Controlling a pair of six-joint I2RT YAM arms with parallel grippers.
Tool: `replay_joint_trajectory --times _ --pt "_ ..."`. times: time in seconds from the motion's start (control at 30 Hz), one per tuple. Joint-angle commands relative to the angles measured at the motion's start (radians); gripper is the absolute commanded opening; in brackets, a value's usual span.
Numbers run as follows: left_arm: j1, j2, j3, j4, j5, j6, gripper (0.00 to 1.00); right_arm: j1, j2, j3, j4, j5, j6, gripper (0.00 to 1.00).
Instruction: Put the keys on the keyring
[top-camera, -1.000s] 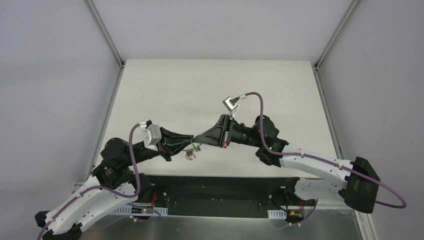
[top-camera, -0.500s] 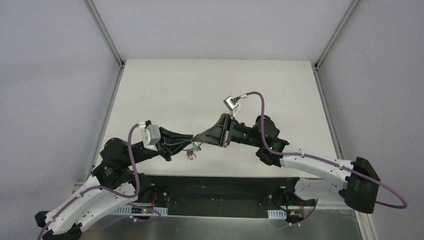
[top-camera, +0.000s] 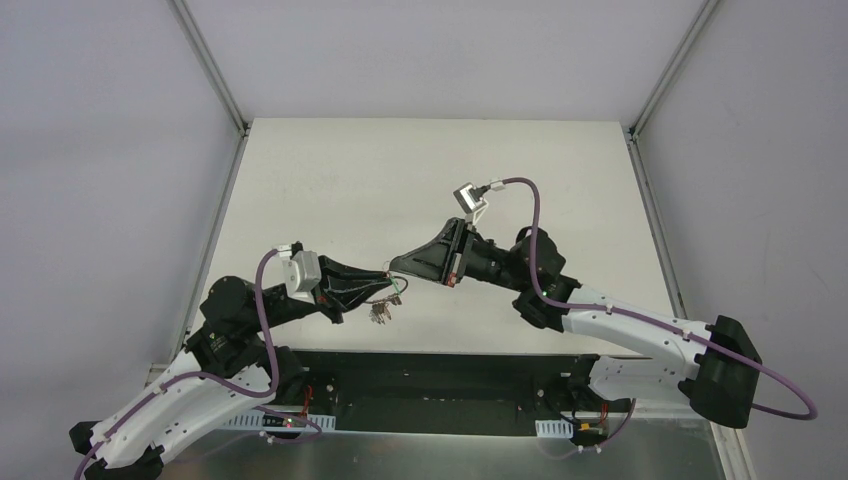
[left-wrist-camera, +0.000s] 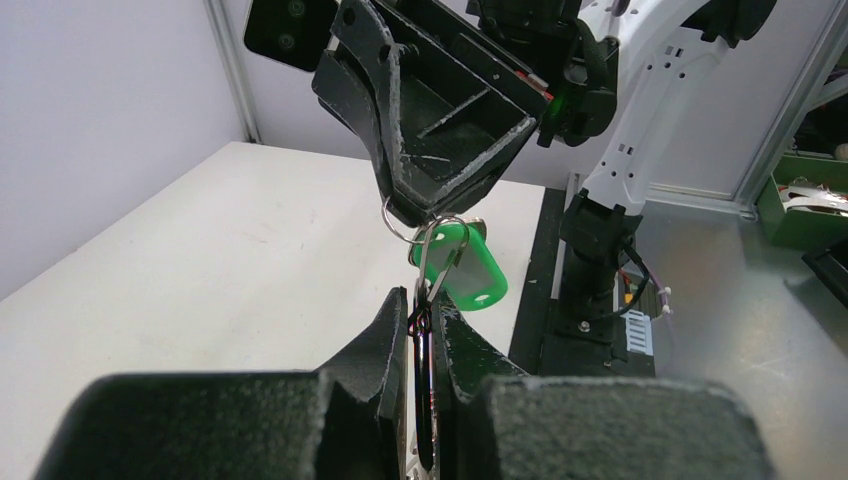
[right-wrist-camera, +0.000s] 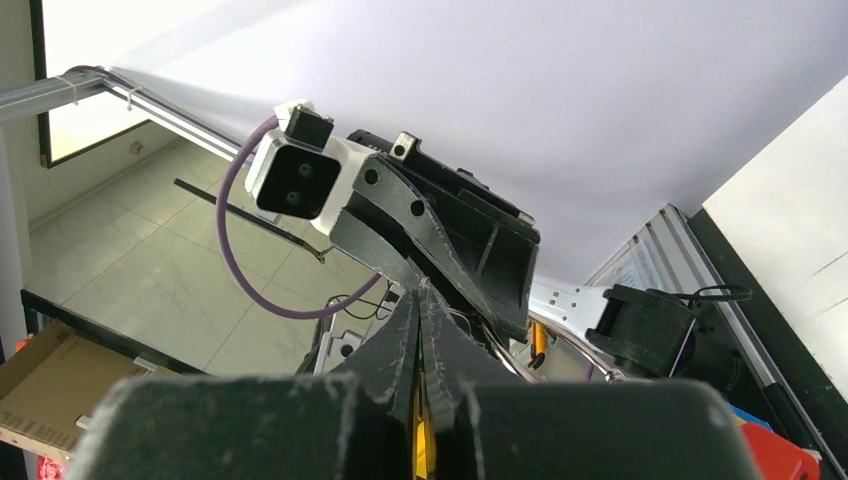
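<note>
We saw the right gripper (left-wrist-camera: 415, 207), jaws together, was nearly tip to tip with the left gripper (left-wrist-camera: 425, 305), clamped on the keyring (left-wrist-camera: 436, 243); the green key (left-wrist-camera: 463, 270) seemingly hung threaded.

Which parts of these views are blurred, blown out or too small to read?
Left wrist: the left gripper is soft, while the green key and ring are sharp. Right wrist: the right gripper is blurred and the bright patch at top left is blown out. Top: even light, soft shadows, the hanging bunch too small to resolve.
</note>
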Motion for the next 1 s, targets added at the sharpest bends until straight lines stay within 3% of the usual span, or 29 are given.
replay_joint_trajectory --times 0.0,0.5,0.97 --pt "-0.004 0.005 -0.006 0.049 0.006 0.005 0.0 0.011 -0.019 0.055 0.098 0.004 0.013 0.0" --pt "-0.005 -0.06 0.005 0.043 -0.098 0.022 0.0 0.022 -0.175 -0.067 -0.102 0.121 -0.073 0.0" --pt "-0.004 -0.011 0.022 0.085 -0.188 0.09 0.0 0.049 -0.031 -0.028 0.081 0.091 0.047 0.0"
